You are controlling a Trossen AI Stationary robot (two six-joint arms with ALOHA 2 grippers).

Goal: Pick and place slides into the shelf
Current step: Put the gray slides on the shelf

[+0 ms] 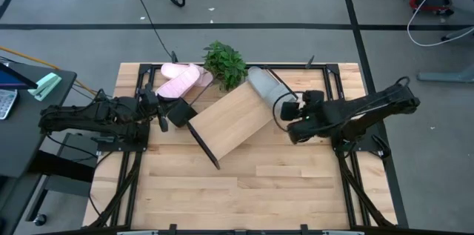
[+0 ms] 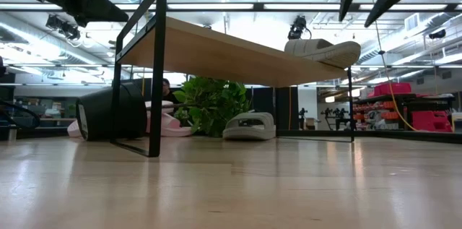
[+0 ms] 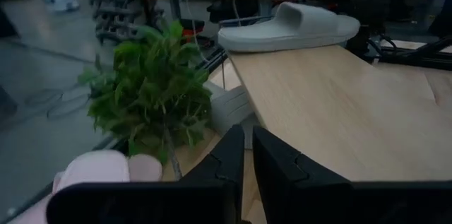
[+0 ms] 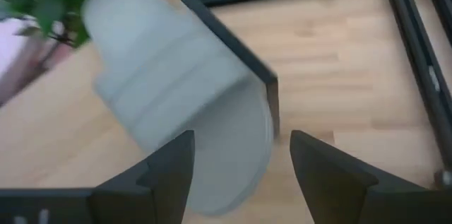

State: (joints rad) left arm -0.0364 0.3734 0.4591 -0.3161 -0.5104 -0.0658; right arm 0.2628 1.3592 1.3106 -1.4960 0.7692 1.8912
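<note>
High view: the shelf point(image 1: 231, 120), a pale wood board on a thin black frame, lies askew at the table's middle, its long axis running from about 7 o'clock to 1 o'clock. At its 1 o'clock end a light grey slide point(image 1: 263, 84) rests on the board beside the green plant point(image 1: 224, 63). Two pale pink slides point(image 1: 180, 81) lie together on the table at the shelf's 10 o'clock side, long axes crossing, one roughly 8 to 2 o'clock, the other roughly 10 to 4 o'clock. The left gripper point(image 1: 164, 113) sits near the shelf's 9 o'clock corner, fingers nearly together and holding nothing. The right gripper point(image 1: 285, 109) hovers at 3 o'clock of the grey slide, jaws part open and empty.

Low view: the board slopes across the frame, the grey slide point(image 2: 323, 50) on its right-hand end, sole down. A second grey slide point(image 2: 249, 126) sits on the table under the shelf beside the plant point(image 2: 211, 105); a pink slide point(image 2: 160, 124) lies to its left.

Left wrist view: the grey slide point(image 3: 288, 27) lies crosswise at the board's far end, its wide strap arched; the dark fingers point(image 3: 224, 162) stand almost closed.

Right wrist view: the grey slide point(image 4: 185, 93) lies just ahead of the parted fingers point(image 4: 166, 169), untouched.
</note>
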